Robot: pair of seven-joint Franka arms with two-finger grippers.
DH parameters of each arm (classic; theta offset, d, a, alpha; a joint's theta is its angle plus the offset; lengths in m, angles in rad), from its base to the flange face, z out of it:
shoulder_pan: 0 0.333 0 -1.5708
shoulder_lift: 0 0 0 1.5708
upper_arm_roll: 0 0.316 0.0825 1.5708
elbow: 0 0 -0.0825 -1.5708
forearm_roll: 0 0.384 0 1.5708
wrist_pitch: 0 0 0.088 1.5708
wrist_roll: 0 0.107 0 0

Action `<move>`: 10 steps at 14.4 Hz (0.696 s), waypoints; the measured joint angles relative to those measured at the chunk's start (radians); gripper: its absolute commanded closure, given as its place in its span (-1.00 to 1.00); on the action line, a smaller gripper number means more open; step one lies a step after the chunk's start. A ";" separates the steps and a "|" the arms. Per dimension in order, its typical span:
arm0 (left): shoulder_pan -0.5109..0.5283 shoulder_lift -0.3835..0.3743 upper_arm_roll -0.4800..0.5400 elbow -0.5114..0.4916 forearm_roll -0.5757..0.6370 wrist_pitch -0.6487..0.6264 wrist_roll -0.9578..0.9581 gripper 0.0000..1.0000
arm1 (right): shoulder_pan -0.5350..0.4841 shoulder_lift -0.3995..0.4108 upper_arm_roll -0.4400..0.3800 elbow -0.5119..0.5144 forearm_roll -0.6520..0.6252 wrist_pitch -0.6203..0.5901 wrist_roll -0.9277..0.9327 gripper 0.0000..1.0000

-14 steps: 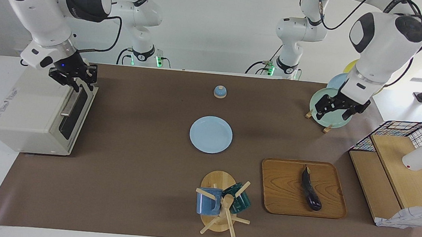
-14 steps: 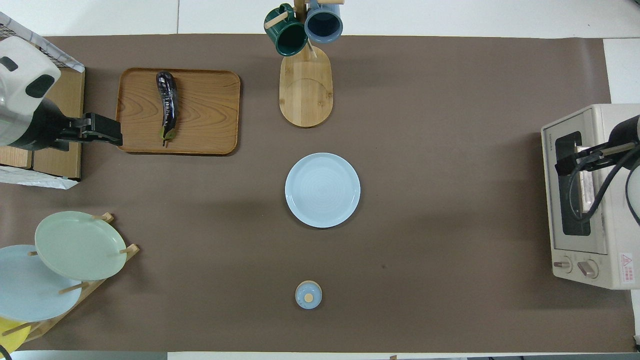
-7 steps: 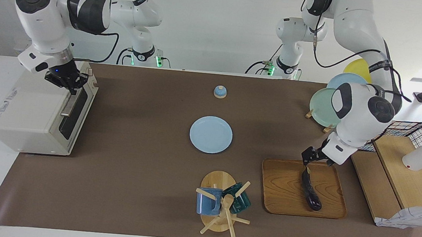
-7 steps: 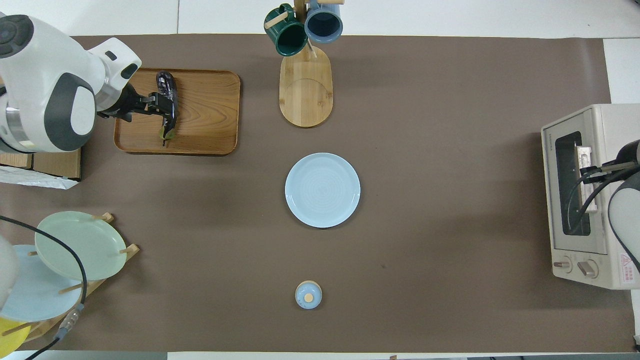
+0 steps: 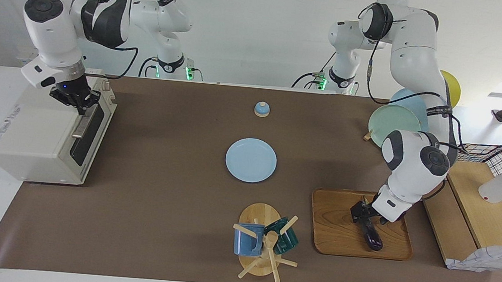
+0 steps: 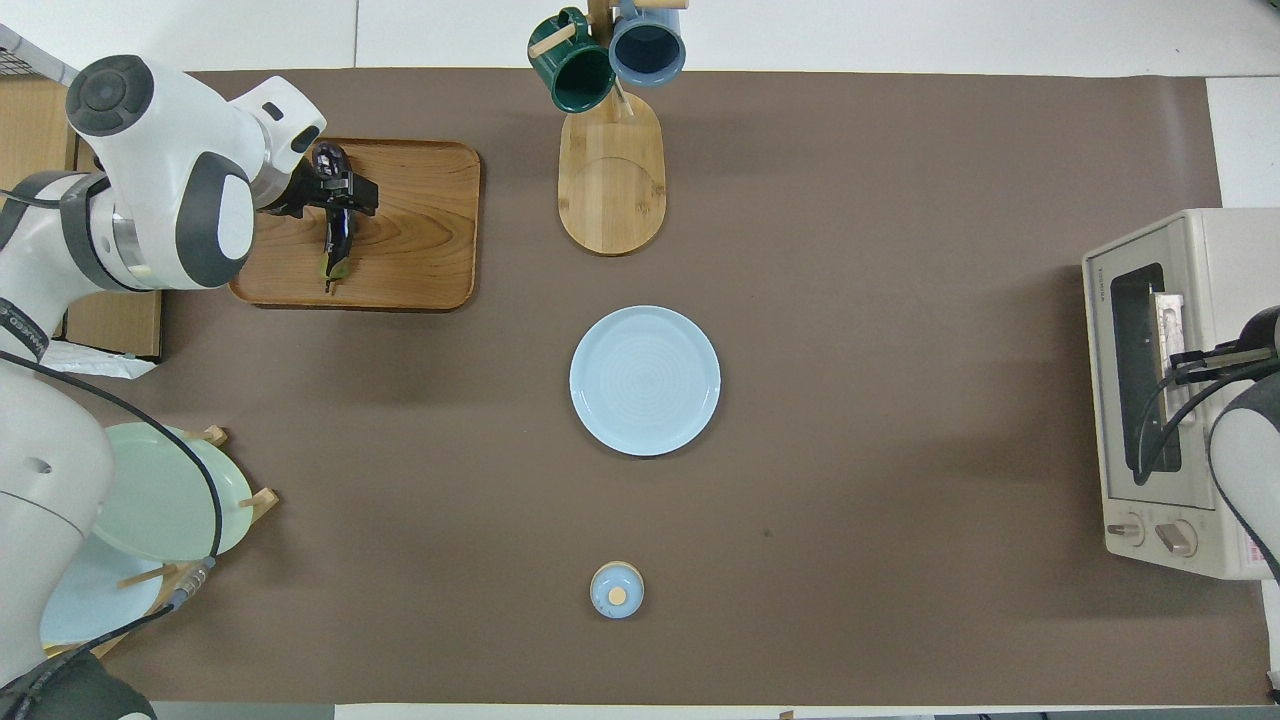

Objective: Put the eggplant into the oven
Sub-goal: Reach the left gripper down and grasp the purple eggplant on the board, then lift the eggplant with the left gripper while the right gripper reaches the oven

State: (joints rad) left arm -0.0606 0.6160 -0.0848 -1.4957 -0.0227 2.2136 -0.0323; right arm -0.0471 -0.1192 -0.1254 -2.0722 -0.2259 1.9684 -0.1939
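The dark purple eggplant (image 5: 372, 240) (image 6: 336, 245) lies on a wooden tray (image 5: 339, 226) (image 6: 420, 230) toward the left arm's end of the table. My left gripper (image 5: 365, 214) (image 6: 340, 190) is low over the eggplant's middle. It is open, with one finger on either side of it. The cream oven (image 5: 28, 139) (image 6: 1200, 250) stands at the right arm's end with its glass door (image 5: 85, 138) closed. My right gripper (image 5: 79, 104) (image 6: 1185, 360) is shut at the top of that door, against the metal handle (image 5: 80, 126). I cannot tell whether it grips the handle.
A light blue plate (image 5: 250, 160) sits mid-table, with a small blue lidded knob (image 5: 262, 109) nearer the robots. Farther out stands a mug tree (image 5: 264, 244) with two mugs. A plate rack (image 5: 393, 119) and a wire basket with boards (image 5: 482, 202) flank the left arm.
The left arm moved in from high above the tray's edge and lowered its open gripper around the eggplant. The right gripper closed and settled at the oven door's handle.
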 measured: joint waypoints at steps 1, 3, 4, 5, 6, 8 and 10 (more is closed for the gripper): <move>0.000 0.000 -0.001 -0.010 0.000 0.008 0.005 -0.89 | 0.000 -0.001 0.000 -0.001 0.000 0.001 0.001 1.00; 0.000 0.000 -0.002 -0.026 0.000 0.018 0.012 -0.82 | 0.000 -0.001 0.000 -0.005 0.000 0.003 0.011 1.00; 0.000 0.000 -0.001 -0.032 0.000 0.023 0.013 -0.76 | 0.000 -0.001 0.000 -0.008 0.000 0.003 0.015 1.00; 0.000 0.000 -0.001 -0.036 0.000 0.026 0.014 -0.72 | 0.000 -0.001 0.000 -0.013 -0.001 0.003 0.020 1.00; 0.000 0.000 -0.001 -0.039 0.000 0.028 0.014 -0.58 | 0.000 -0.001 0.000 -0.016 -0.001 0.005 0.032 1.00; 0.000 0.000 -0.002 -0.040 0.000 0.028 0.014 -0.24 | 0.006 0.000 0.003 -0.017 -0.001 0.011 0.055 1.00; 0.000 0.000 -0.002 -0.041 0.000 0.028 0.014 0.37 | 0.009 0.000 0.008 -0.017 -0.001 0.012 0.064 1.00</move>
State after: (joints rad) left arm -0.0607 0.6156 -0.0863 -1.5363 -0.0227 2.2415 -0.0180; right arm -0.0377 -0.1194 -0.1173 -2.0891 -0.2271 1.9803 -0.1298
